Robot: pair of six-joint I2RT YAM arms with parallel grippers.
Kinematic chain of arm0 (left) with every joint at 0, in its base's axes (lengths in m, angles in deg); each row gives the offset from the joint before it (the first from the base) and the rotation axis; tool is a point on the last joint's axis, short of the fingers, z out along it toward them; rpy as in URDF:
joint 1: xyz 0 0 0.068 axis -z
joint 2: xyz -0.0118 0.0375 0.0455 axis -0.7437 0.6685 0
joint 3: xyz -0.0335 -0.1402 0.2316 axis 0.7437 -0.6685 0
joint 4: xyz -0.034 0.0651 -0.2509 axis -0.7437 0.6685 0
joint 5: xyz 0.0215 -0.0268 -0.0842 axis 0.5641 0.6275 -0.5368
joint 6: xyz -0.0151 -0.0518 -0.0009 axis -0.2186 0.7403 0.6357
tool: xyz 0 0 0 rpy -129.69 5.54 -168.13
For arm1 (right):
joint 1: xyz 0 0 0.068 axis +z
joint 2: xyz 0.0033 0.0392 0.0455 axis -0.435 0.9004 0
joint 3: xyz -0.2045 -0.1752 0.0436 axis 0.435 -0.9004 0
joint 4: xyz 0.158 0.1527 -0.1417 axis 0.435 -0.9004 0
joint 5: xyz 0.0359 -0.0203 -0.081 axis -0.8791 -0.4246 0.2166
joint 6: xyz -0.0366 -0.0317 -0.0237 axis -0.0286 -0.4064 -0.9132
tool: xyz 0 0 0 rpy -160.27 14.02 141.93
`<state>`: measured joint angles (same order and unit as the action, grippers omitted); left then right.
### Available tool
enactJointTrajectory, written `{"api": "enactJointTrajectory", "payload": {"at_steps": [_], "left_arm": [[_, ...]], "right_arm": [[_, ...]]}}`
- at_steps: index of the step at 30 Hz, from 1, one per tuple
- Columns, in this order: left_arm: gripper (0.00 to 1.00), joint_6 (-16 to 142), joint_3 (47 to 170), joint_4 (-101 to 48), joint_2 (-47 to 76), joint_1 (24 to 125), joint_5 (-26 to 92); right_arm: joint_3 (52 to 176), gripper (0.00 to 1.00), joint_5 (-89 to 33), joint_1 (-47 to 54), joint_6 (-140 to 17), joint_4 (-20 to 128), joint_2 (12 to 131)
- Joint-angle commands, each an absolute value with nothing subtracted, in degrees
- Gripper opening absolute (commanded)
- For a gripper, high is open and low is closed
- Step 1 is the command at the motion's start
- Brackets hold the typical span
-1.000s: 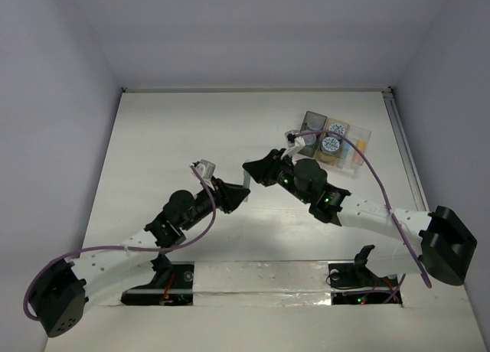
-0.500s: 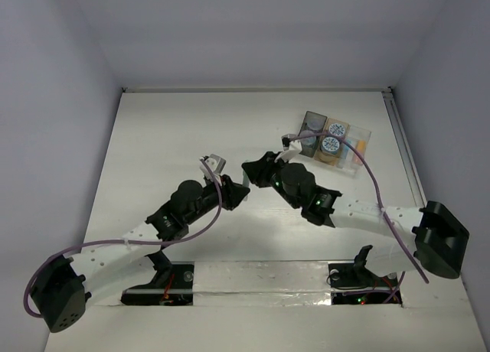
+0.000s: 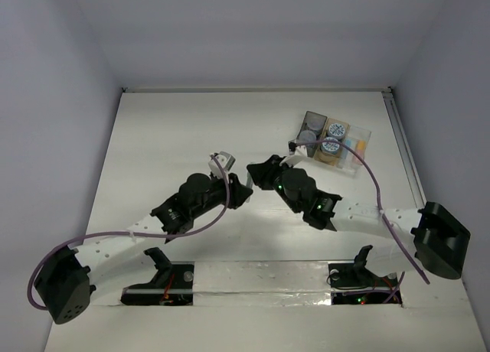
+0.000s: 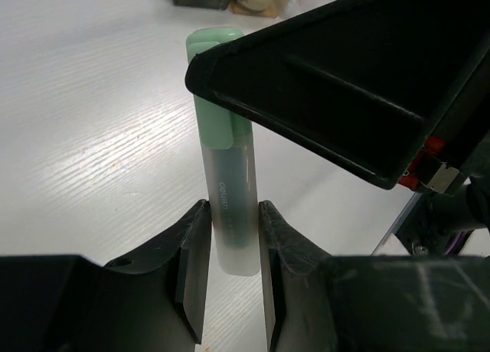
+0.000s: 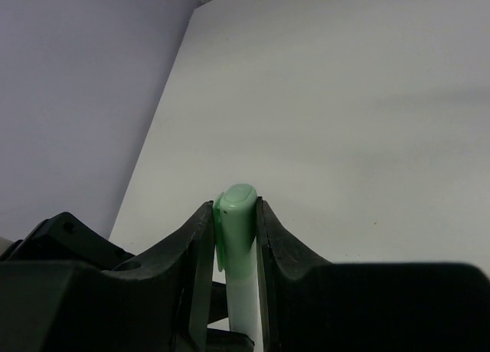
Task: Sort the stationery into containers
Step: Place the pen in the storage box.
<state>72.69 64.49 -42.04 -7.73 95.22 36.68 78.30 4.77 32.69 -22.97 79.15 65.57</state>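
- Three trays were joined in a row at the upper right: one dark grey, one tan, one clear.
- Three round jars were there: one grey-topped and two blue-and-white-topped.
- One mint green stick was there.
- In the clear tray lay pastel sticks, too small to count.

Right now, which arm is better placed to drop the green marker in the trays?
Right: the right gripper grips the green marker by its cap, and the trays sit on its side.
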Motion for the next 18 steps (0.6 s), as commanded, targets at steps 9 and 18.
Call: {"api": "enactJointTrajectory", "payload": {"at_steps": [9, 18], "left_arm": [[0.41, 81.6, 59.4, -70.6, -12.3, 93.9, 32.9], [0.74, 82.8, 50.7, -62.9, -24.8, 95.7, 31.5]], "right_arm": [[88.0, 0.00, -2.5, 22.7, -30.7, 63.9, 69.6], [94.5, 0.00, -10.1, 0.5, -31.8, 62.1, 69.5]]}}
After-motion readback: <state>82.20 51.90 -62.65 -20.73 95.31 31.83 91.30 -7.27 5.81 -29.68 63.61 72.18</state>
